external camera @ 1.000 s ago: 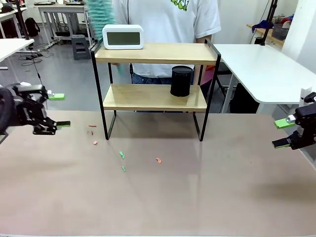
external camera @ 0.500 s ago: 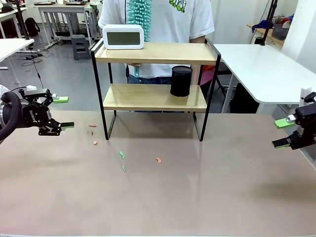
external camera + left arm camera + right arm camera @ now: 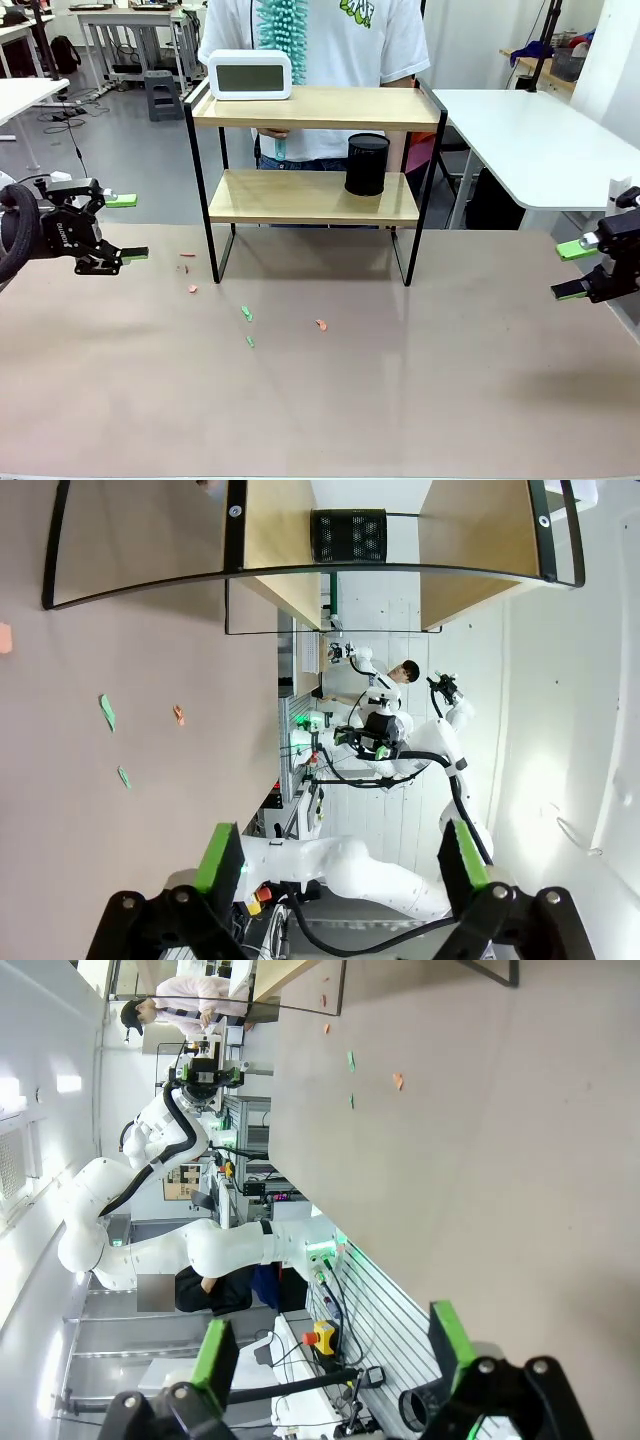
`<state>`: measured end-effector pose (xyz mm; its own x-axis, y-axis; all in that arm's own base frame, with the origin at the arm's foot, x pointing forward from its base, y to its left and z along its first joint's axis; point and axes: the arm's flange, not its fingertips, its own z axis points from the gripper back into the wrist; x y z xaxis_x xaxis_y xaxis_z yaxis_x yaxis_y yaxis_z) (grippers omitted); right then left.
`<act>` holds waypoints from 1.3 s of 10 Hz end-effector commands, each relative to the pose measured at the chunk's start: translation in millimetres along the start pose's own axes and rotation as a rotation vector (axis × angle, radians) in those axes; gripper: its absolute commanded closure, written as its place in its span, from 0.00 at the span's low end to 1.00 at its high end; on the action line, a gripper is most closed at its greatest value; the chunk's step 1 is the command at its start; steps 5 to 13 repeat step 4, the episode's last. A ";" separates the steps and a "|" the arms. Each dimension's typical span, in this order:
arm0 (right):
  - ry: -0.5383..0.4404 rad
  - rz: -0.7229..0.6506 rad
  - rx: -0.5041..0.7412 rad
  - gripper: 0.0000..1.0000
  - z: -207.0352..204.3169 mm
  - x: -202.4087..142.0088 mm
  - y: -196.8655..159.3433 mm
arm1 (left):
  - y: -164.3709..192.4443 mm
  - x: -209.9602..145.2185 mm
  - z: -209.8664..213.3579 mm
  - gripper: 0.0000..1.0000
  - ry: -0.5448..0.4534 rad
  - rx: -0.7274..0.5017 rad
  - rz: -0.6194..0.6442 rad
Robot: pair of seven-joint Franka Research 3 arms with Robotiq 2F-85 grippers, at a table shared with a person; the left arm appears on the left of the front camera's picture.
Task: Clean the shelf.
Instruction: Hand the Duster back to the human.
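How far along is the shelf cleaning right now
Done: nothing visibly. The shelf carries a white clock on top and a black cup below. In hand: the person holds a teal duster behind the top board. Left: paper scraps lie on the table; the left gripper and right gripper hang open at the sides.

One small two-tier rack of light wooden boards in a black metal frame stands on the table. It carries one white rectangular digital clock and one black mesh cylinder cup. One teal fluffy duster is there. Two green paper scraps and about four orange scraps lie about.
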<state>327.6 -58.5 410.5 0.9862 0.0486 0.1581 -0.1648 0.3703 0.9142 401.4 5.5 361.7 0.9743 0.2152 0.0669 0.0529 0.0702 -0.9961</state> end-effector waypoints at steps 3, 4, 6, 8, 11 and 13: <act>0.003 -0.008 -0.003 0.00 3.1 0.5 1.9 | -1.9 -3.0 2.0 0.00 -0.003 0.007 0.006; 0.003 -0.008 -0.003 0.00 3.1 0.5 1.9 | -1.9 -3.0 2.0 0.00 -0.003 0.007 0.006; 0.003 -0.008 -0.003 0.00 3.1 0.5 1.9 | -1.9 -3.0 2.0 0.00 -0.003 0.007 0.006; 0.003 -0.008 -0.003 0.00 3.1 0.5 1.9 | -1.9 -3.0 2.0 0.00 -0.003 0.007 0.006; 0.003 -0.008 -0.003 0.00 3.1 0.5 1.9 | -1.9 -3.0 2.0 0.00 -0.003 0.007 0.006; 0.003 -0.008 -0.003 0.00 3.1 0.5 1.9 | -1.9 -3.0 2.0 0.00 -0.003 0.007 0.006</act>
